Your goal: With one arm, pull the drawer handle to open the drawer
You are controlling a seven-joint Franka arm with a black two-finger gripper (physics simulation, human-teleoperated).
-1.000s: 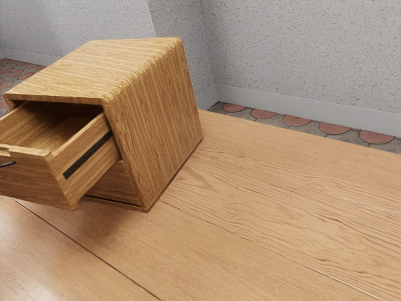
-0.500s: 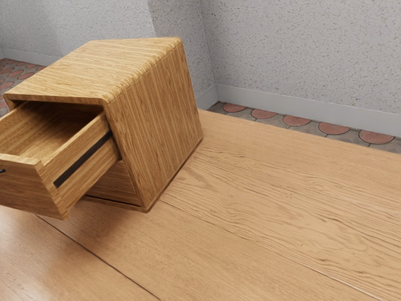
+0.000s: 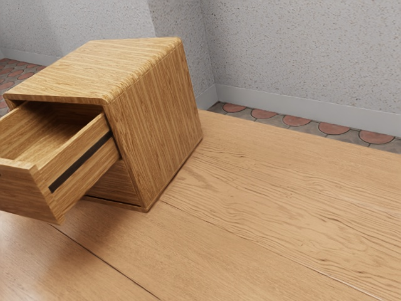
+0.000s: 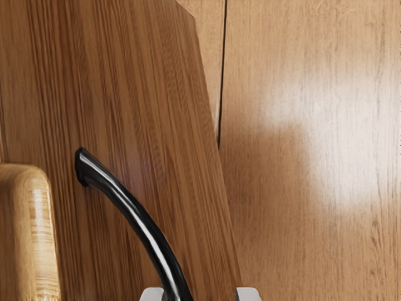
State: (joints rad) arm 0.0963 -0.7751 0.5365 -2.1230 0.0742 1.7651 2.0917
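Observation:
A wooden cabinet (image 3: 153, 119) stands on the table at the exterior view's left. Its drawer (image 3: 37, 188) is pulled well out toward the exterior view's lower left, and its hollow inside shows. In the wrist view the drawer's front panel (image 4: 125, 125) lies just under my hand. The black curved drawer handle (image 4: 135, 219) arches off that panel and runs down between the two pale fingertips (image 4: 152, 293). My gripper (image 4: 200, 295) is open around the drawer handle.
The wooden table (image 3: 269, 213) spreads wide to the exterior view's right of the cabinet. A speckled grey wall (image 3: 301, 44) and a tiled floor strip (image 3: 332, 127) run behind it. A rounded wooden edge (image 4: 25, 232) shows beside the handle.
The drawer has slid further out of the cabinet toward the exterior view's lower left. The bit of black handle seen at the left edge 1.0 s ago has left the exterior view.

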